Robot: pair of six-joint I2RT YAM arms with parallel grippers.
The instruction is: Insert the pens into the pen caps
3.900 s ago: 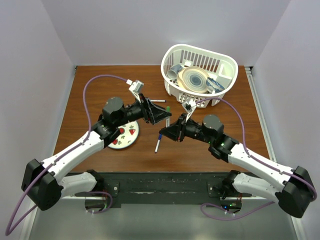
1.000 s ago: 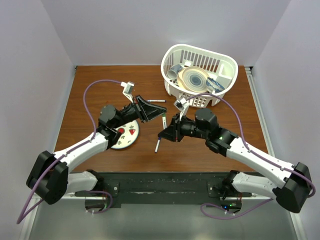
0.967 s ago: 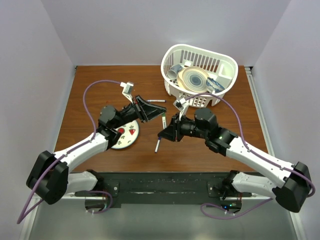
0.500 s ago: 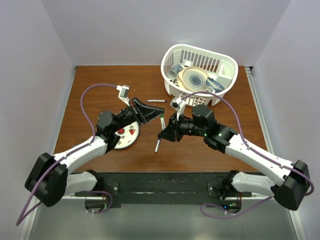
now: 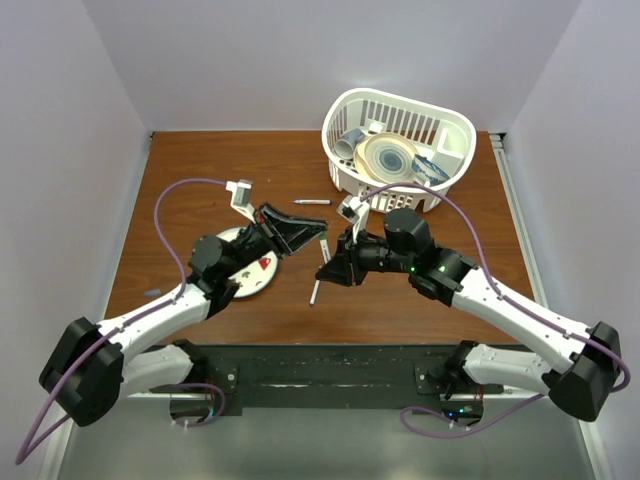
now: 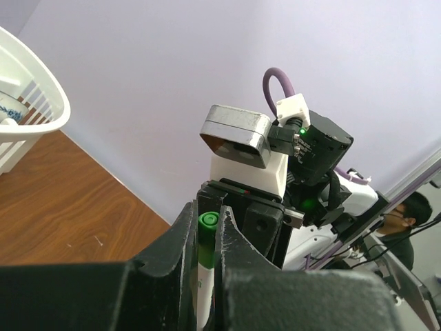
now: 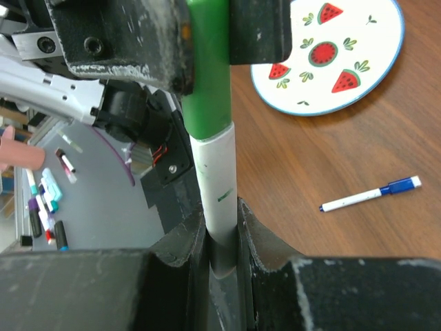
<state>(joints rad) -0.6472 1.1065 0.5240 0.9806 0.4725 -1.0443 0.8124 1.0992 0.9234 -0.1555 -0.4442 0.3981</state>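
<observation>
We clamp the green cap in the left jaws and the white pen by its barrel in the right jaws. They line up end to end in the air above the tabletop, so each arm can push along the pen's axis against the other. The cap's mouth already covers the barrel end, so we judge seating nearly done; a blue-capped pen lies on the tabletop.

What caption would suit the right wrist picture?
Right claw holds a white pen in the green cap gripped by the left claw, watermelon plate beyond.
</observation>
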